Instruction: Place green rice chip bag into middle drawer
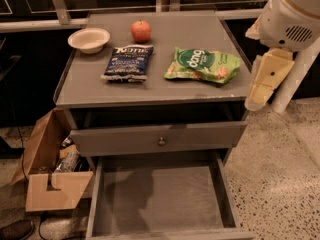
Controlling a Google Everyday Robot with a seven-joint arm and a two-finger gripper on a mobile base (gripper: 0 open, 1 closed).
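Observation:
The green rice chip bag lies flat on the right part of the grey cabinet top, logo up. The middle drawer is pulled out at the bottom of the view; its flat floor is bare. My gripper hangs cream-coloured below the white arm, just off the cabinet's right edge. It is to the right of the bag, apart from it, and holds nothing.
A dark blue chip bag, a red apple and a white bowl sit on the top's left half. A drawer with a round knob sits slightly open above the open one. A cardboard box stands on the floor at left.

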